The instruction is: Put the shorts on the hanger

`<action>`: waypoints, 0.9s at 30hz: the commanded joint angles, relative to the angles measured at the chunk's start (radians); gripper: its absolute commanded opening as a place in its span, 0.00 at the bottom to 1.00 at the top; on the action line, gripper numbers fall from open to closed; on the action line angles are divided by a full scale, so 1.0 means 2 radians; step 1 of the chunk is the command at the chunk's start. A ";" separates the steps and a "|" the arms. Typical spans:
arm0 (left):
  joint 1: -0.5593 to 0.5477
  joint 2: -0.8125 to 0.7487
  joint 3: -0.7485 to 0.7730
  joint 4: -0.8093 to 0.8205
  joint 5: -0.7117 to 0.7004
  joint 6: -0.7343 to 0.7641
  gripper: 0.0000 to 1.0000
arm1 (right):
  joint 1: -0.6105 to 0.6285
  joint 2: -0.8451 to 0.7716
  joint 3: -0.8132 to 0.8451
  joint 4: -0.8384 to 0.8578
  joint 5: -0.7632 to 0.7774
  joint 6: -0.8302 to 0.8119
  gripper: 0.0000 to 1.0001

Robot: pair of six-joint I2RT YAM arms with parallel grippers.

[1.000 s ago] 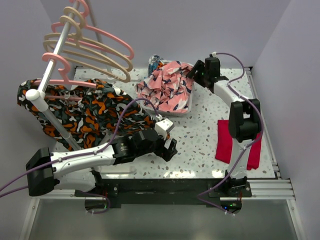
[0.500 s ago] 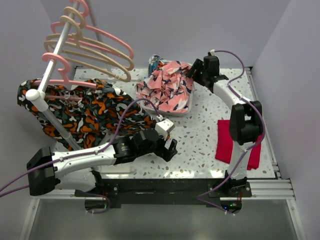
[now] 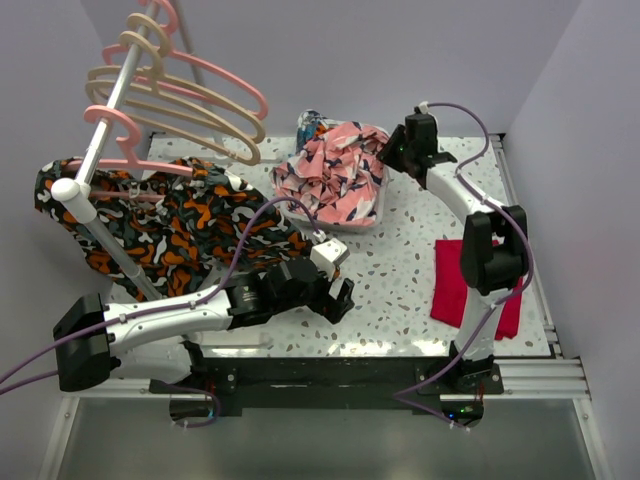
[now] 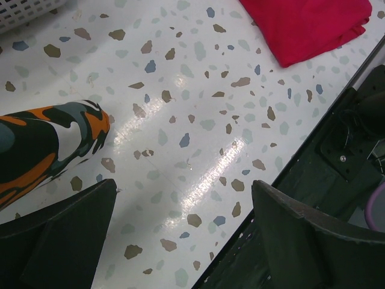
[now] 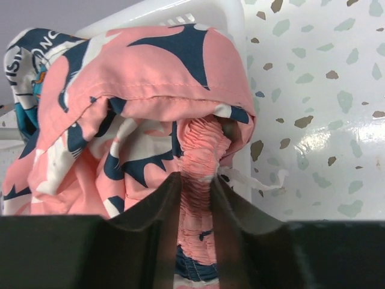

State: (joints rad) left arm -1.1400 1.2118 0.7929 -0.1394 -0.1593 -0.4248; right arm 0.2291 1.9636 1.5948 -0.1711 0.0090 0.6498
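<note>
The whole white speckled table is viewed steeply from above, behind its near edge. From the left wrist, its near-right part with the folded red cloth is seen closely; from the right wrist, the salmon-pink printed fabric shorts at the far edge. Both are shared overhead.

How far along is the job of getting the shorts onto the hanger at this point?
Done: nothing is hung yet. In hand: the right claw pinches the shorts by the gathered waistband while they lie bunched in the white basket. The left claw is open over the table, holding nothing. Left: lift the shorts out and put them on the tan hanger on the rail.
</note>
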 commanded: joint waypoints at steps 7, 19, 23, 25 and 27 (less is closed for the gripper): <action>0.000 -0.001 0.012 0.010 -0.005 0.003 1.00 | 0.016 -0.043 0.062 -0.016 -0.027 -0.012 0.00; 0.000 -0.007 0.007 0.015 -0.005 -0.001 1.00 | 0.041 -0.073 0.230 -0.016 -0.053 -0.055 0.00; 0.000 -0.002 0.012 0.012 -0.013 -0.003 1.00 | 0.050 -0.047 0.312 -0.035 -0.065 -0.062 0.00; 0.000 0.000 0.012 0.012 -0.012 -0.005 1.00 | 0.050 -0.029 0.356 -0.046 -0.065 -0.061 0.00; 0.000 0.004 0.015 0.011 -0.011 -0.006 1.00 | 0.050 -0.021 0.391 -0.056 -0.057 -0.062 0.00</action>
State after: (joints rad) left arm -1.1400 1.2118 0.7929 -0.1387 -0.1658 -0.4271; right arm 0.3260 1.8793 2.2471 -0.2703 -0.0978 0.5518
